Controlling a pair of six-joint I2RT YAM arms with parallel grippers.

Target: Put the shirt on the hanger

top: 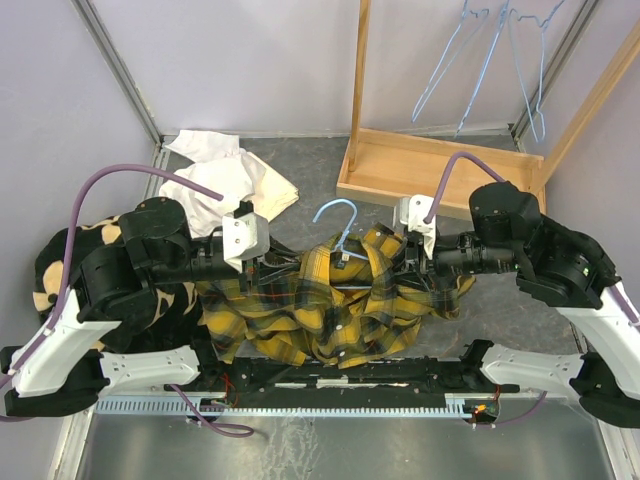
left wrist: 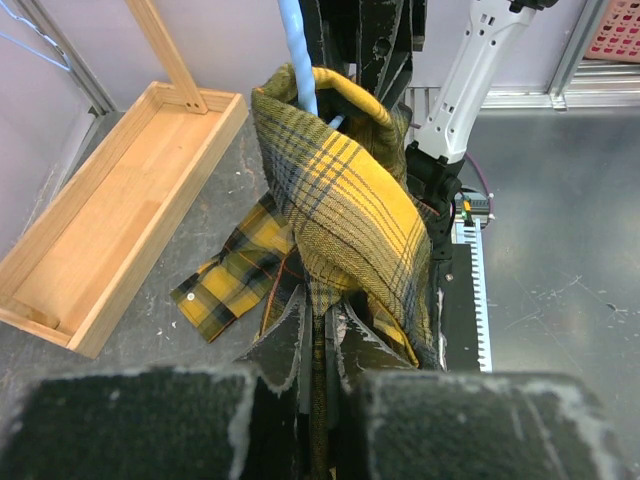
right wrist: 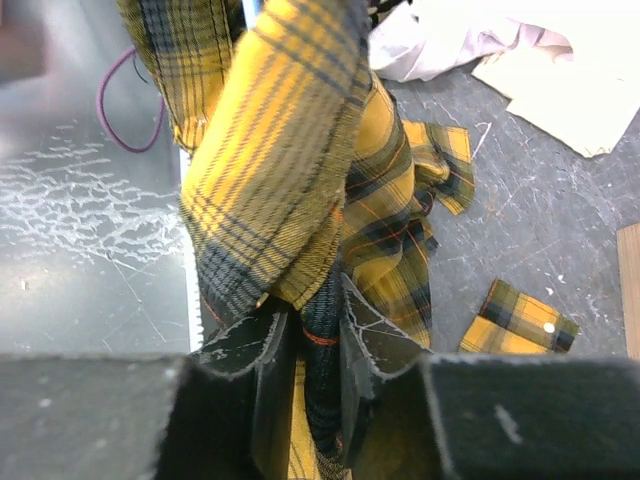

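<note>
No legible text or markings

Jaws pinched on a fold of yellow-black plaid shirt (right wrist: 290, 190), white garment (right wrist: 540, 60) upper right, purple cable (right wrist: 101, 100) left

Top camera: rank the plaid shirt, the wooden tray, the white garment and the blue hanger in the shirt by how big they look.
1. shirt
2. wooden tray
3. white garment, somewhat smaller than the tray
4. hanger, mostly buried in the shirt

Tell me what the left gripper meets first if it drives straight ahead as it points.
The left gripper clamps the shirt, so bunched plaid comes first; just behind stands the hanger wire, then probably the right gripper, though depth is unclear.
</note>
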